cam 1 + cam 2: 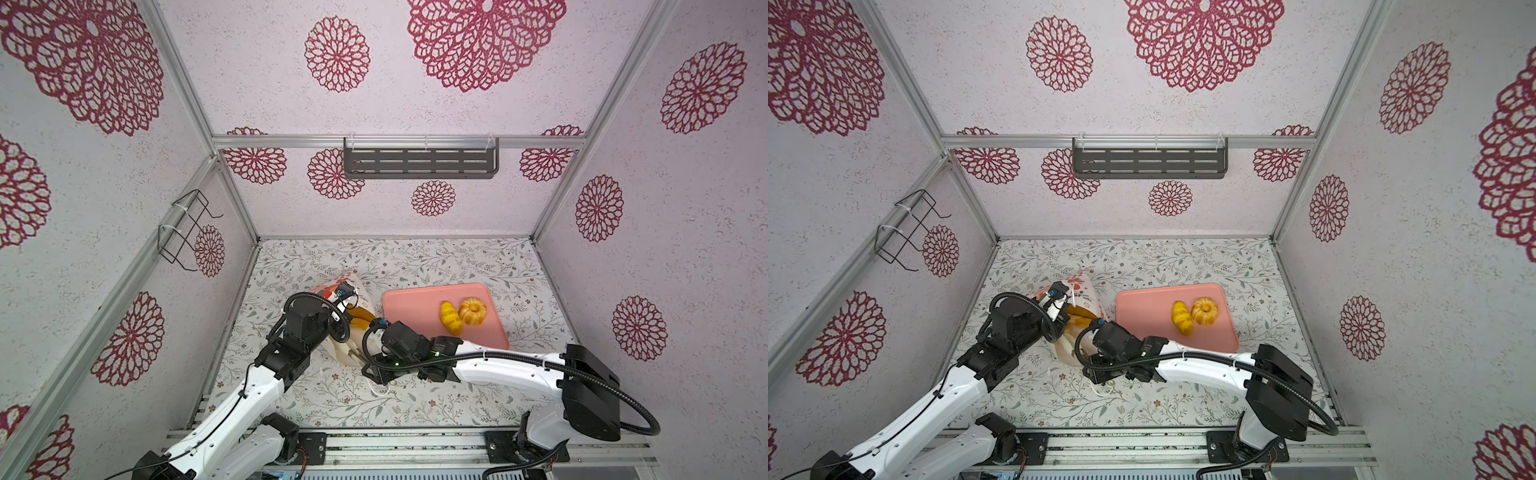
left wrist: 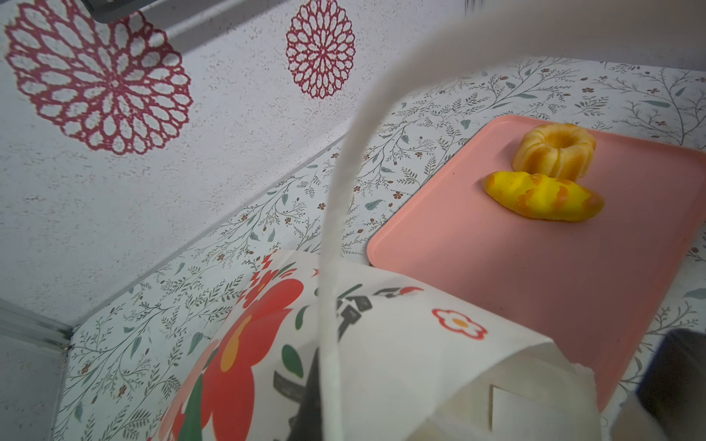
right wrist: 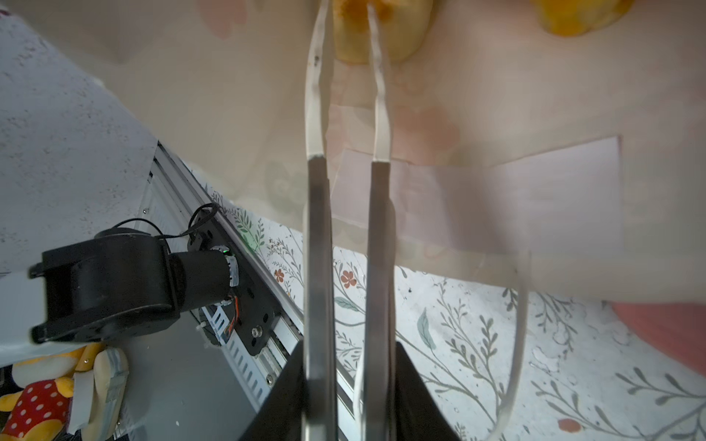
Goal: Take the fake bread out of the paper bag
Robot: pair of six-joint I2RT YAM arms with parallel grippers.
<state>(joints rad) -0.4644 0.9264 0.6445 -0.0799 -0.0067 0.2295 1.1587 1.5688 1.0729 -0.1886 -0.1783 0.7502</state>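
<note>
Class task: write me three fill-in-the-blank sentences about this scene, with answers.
The flat pink tray carries ___ items. In both top views the white flowered paper bag lies ___ of the tray. There the ring-shaped bun sits ___ of the yellow long loaf.
Missing: two; left; right.

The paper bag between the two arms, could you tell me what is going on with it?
The left gripper is shut on the cord handle of the paper bag, holding its mouth open. The right gripper, jaws slightly apart and empty, reaches into the bag toward the fake bread inside. A ring bun and a yellow loaf already lie on the pink tray.
</note>
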